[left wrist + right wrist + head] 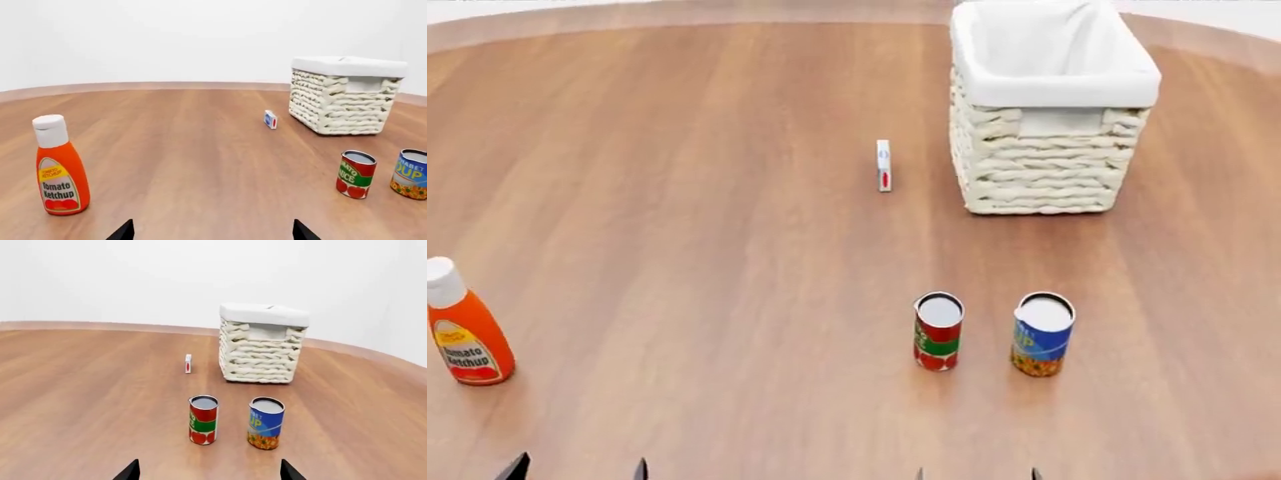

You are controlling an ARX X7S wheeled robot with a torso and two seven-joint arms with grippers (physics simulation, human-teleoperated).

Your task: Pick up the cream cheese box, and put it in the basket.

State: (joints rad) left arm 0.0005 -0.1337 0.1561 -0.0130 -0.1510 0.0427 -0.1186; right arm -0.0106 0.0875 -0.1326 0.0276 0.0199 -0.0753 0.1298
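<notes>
The cream cheese box [884,165] is a small thin white box with a red spot, standing on its edge on the wooden table just left of the basket [1044,170]. It also shows in the left wrist view [269,119] and the right wrist view [188,364]. The basket [343,100] [260,352] is cream wicker with a white liner. My left gripper [577,468] and right gripper [976,473] are open and empty at the near table edge, far from the box. Only their dark fingertips [123,231] [130,471] show.
A red-and-green can [937,331] and a blue can [1042,334] stand side by side in front of the right gripper. A tomato ketchup bottle [465,336] stands at the near left. The round wooden table's far edge [694,12] curves behind.
</notes>
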